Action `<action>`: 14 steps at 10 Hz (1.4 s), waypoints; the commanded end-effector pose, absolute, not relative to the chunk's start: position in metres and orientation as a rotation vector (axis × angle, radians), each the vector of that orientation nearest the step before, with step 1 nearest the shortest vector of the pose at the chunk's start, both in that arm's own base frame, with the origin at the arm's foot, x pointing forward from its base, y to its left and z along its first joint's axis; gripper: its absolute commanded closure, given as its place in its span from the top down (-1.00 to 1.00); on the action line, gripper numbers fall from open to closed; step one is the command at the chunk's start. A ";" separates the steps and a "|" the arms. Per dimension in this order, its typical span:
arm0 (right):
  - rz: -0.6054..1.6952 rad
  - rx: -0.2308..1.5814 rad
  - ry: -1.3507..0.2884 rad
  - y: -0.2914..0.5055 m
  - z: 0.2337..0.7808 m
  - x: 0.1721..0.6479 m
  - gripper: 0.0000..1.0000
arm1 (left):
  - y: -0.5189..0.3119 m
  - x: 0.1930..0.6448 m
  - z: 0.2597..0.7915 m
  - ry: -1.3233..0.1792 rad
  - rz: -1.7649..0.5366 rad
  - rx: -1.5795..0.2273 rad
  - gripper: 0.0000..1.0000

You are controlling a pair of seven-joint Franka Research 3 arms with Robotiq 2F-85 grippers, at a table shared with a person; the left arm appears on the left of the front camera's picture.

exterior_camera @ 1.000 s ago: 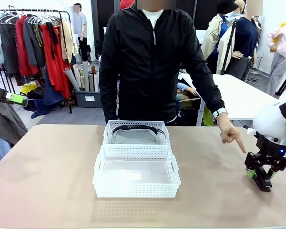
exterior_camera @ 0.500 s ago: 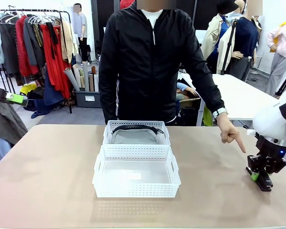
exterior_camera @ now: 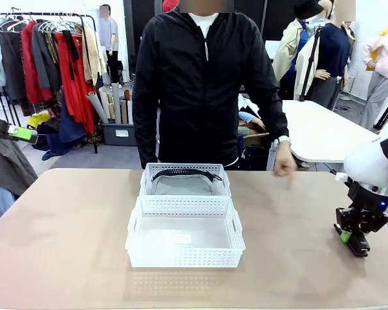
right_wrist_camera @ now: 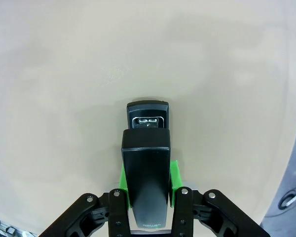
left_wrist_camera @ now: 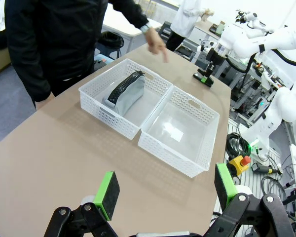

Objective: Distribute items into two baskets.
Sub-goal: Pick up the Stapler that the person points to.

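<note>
At the right edge of the tan table (exterior_camera: 64, 245), well apart from the baskets, the right gripper (right_wrist_camera: 148, 177) stands low over the black stapler (right_wrist_camera: 147, 118). Its green pads (right_wrist_camera: 174, 177) press against the stapler's two long sides, so the jaws are drawn in narrow and clamped on it. The stapler lies level, its nose pointing away from the wrist, and it looks to rest on the tabletop. In the middle of the table the two white lattice baskets sit long side to long side, touching. The far basket (exterior_camera: 149, 173) is nearer the person and the near basket (exterior_camera: 184, 258) is nearer the robot. The grey pouch (exterior_camera: 184, 186) lies inside the far basket, its black zipper strip arching along the top. The near basket shows its floor with a small pale patch on it. The person's hand (exterior_camera: 284, 166) hangs at the far edge of the table, to the right of the baskets, one finger pointing down. The left gripper (left_wrist_camera: 166, 188) is held high above the table's left side with its jaws spread wide, only air between the pads, and it looks across at both baskets.
</note>
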State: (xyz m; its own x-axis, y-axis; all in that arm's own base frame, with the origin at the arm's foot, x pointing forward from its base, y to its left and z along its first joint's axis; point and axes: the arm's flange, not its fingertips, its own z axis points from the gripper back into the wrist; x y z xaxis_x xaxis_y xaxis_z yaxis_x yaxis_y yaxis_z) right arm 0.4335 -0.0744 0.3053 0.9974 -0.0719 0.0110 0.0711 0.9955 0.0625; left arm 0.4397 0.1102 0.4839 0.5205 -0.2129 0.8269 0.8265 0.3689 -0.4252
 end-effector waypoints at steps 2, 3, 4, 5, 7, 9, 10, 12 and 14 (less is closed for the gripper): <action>-0.032 0.114 -0.038 -0.076 0.324 0.437 -1.00 | 0.110 0.439 0.485 -0.759 -0.754 -0.966 1.00; -0.014 0.135 -0.031 -0.073 0.340 0.440 -1.00 | 0.110 0.439 0.485 -0.759 -0.754 -0.966 1.00; 0.002 0.139 -0.022 -0.068 0.361 0.445 -1.00 | 0.110 0.439 0.485 -0.759 -0.754 -0.966 1.00; 0.043 0.153 -0.033 -0.060 0.381 0.447 -1.00 | 0.110 0.439 0.485 -0.759 -0.754 -0.966 1.00; 0.121 0.192 -0.027 -0.040 0.414 0.443 -1.00 | 0.110 0.439 0.485 -0.759 -0.754 -0.966 1.00; 0.244 0.207 -0.001 -0.019 0.441 0.442 -1.00 | 0.110 0.439 0.485 -0.759 -0.754 -0.966 1.00; 0.290 0.186 0.008 -0.009 0.454 0.444 -1.00 | 0.110 0.439 0.485 -0.759 -0.754 -0.966 1.00; 0.390 0.133 0.012 0.008 0.480 0.445 -1.00 | 0.110 0.439 0.485 -0.759 -0.754 -0.966 1.00; 0.499 0.106 0.039 0.016 0.499 0.446 -1.00 | 0.110 0.439 0.485 -0.759 -0.754 -0.966 1.00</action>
